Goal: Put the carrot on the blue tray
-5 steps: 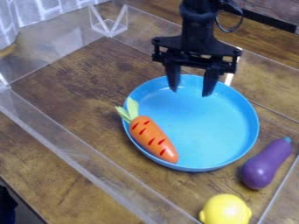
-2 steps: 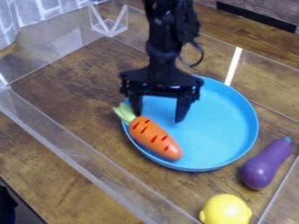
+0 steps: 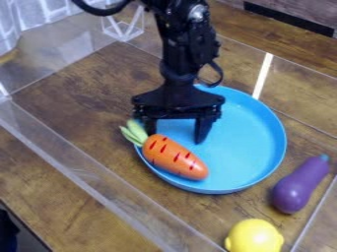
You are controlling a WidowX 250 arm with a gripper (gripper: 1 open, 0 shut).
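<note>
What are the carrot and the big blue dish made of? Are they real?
The carrot looks like smooth toy plastic, not real: its orange skin is shiny with neat dark grooves. The blue tray also looks like plastic, glossy and evenly bright blue, though I can't be sure.

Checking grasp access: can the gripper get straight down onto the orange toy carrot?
Probably yes. The open black gripper stands just behind the small orange toy carrot on the round blue plastic tray, nothing between.

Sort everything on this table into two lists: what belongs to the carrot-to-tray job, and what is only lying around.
Belongs to the job:
- carrot, lying at the tray's left edge
- blue tray
- tool, open, behind the carrot

Lying about:
- purple eggplant
- yellow lemon
- clear plastic container
</note>
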